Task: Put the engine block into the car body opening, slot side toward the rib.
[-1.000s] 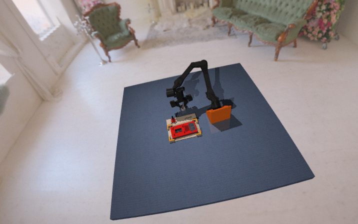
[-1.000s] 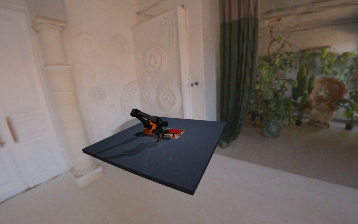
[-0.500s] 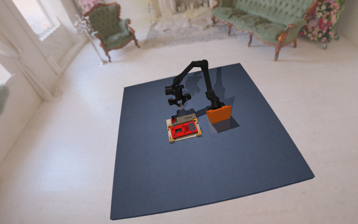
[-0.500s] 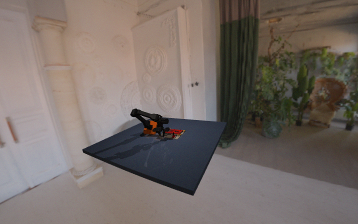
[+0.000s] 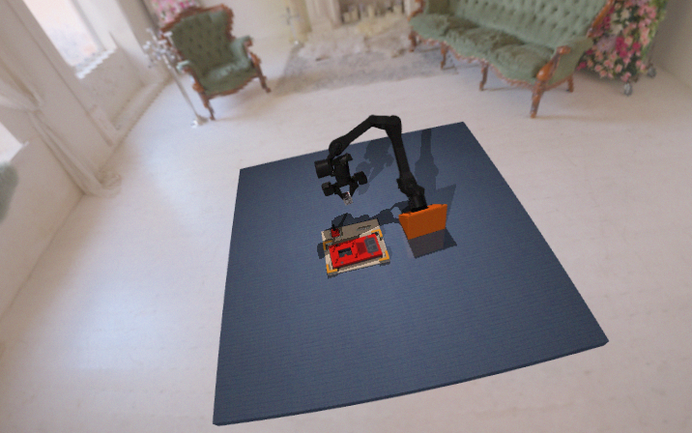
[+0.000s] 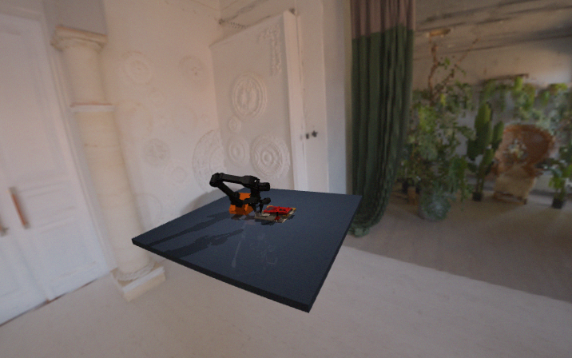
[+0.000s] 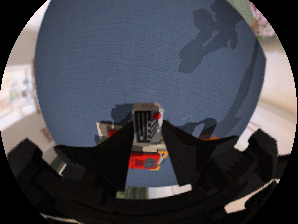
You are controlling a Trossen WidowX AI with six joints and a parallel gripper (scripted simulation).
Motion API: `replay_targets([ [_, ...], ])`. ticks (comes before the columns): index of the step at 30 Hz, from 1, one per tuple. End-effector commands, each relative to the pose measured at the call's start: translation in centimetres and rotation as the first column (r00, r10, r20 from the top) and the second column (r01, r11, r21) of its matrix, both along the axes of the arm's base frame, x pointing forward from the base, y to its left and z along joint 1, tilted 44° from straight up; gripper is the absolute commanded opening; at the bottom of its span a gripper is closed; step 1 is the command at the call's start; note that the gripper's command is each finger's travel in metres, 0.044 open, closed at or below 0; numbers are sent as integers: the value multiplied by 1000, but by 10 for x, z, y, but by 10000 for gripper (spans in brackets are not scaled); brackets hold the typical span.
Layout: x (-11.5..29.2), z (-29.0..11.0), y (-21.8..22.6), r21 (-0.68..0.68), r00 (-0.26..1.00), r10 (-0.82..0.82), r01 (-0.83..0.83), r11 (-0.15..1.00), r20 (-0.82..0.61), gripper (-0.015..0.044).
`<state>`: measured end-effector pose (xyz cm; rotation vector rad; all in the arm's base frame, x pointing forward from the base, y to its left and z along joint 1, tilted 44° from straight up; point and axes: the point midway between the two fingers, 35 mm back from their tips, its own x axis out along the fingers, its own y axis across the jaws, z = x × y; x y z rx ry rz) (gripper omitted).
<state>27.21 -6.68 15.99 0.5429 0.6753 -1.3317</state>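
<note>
Mat (image 5: 459, 316), dark blue, square, on pale floor; green armchair (image 5: 214, 50) at 11 o'clock, green sofa (image 5: 500, 35) at 1 o'clock in top view. Arm (image 5: 392, 148) rises from orange base (image 5: 425, 221), arches toward 9 o'clock, wrist pointing down. Gripper (image 5: 347, 196) clenched on engine block (image 7: 147, 123), grey with ribbed face, held in air at 12 o'clock of red car body (image 5: 356, 250) on tan tray (image 5: 357, 227)
</note>
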Motion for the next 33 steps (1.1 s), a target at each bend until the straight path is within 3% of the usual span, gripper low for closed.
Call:
replay_targets([
  [1, -1, 8, 8, 5, 1000, -6, 6, 1000, -6, 0],
  [16, -11, 41, 32, -5, 999, -20, 20, 1000, -33, 0],
  [33, 17, 10, 54, -3, 963, 165, -170, 985, -211, 0],
])
